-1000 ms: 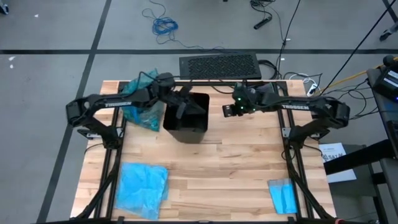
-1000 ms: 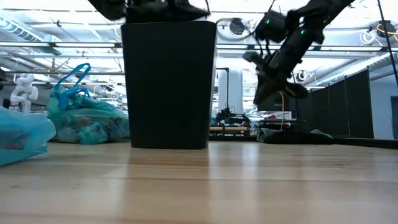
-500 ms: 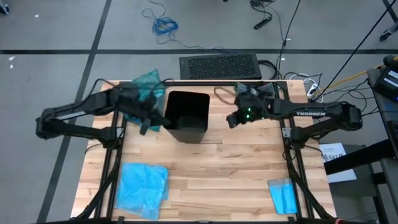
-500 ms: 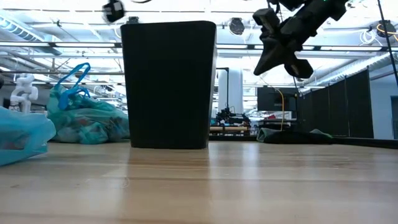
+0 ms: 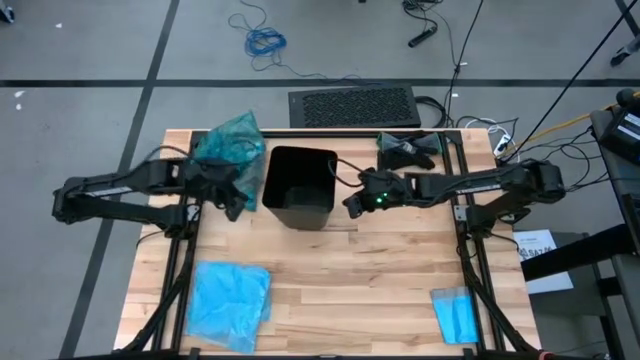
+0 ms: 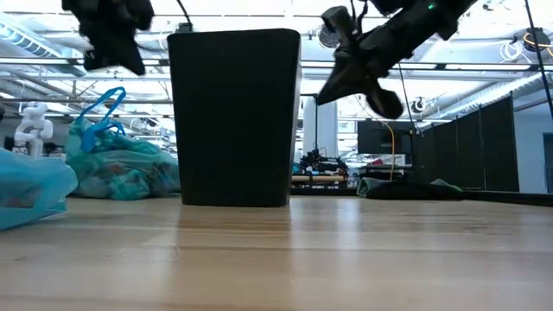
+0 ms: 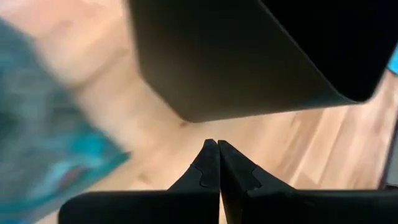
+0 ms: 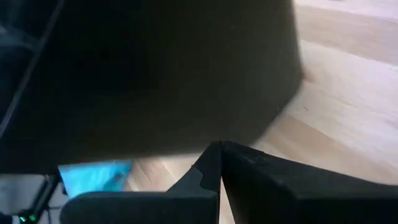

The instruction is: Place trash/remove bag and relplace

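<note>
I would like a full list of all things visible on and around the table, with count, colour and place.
bin: one, black, open and with no liner, table's far middle.
full bag: one, dark teal-green, far-left part of the table, left of the bin.
flat bag: one, sky blue, near-left part of the table.
folded cloth: one, blue, near-right corner.
gloves: black, far right of the bin; count unclear.
mat: one, dark, on the floor beyond the table.
left end effector: shut, empty, left of the bin.
right end effector: shut, empty, right of the bin.
</note>
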`<state>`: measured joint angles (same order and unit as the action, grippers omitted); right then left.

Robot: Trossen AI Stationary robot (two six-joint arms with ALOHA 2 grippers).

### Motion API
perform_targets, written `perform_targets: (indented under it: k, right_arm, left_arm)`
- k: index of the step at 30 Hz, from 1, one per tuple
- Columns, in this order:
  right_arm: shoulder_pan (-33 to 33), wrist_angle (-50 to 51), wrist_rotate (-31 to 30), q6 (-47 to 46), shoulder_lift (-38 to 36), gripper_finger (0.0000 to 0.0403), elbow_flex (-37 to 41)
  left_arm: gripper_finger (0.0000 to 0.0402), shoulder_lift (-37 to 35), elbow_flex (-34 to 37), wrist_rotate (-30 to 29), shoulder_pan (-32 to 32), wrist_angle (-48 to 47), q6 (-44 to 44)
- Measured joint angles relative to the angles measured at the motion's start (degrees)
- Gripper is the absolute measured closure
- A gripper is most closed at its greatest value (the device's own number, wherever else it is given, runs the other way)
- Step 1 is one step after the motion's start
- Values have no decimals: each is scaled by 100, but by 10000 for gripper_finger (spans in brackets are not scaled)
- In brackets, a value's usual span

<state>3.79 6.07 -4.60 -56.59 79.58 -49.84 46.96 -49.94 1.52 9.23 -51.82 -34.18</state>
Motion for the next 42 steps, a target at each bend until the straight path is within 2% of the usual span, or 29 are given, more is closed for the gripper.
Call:
perform_targets:
  k: [4,11,19,28,36,42]
  right_arm:
    - [83,-564,4,-130,343,403,0]
    - [519,-963,9,-234,658,403,1]
    - [1444,-1517,389,81,668,403,6]
    - [2282,-1585,833,198,705,403,4]
    - [2476,-1381,955,206,828,403,0]
    - [2481,-703,780,420,565,403,-2]
  left_arm:
    - [402,42,558,247,11,738,-145]
    - [402,553,785,215,249,2156,135]
    - [402,1275,787,763,1093,2869,770]
    - [402,1671,785,1414,2205,3681,1124]
    - [402,1769,783,1483,2728,3720,1224]
    - [402,1194,783,1589,2721,3268,1282]
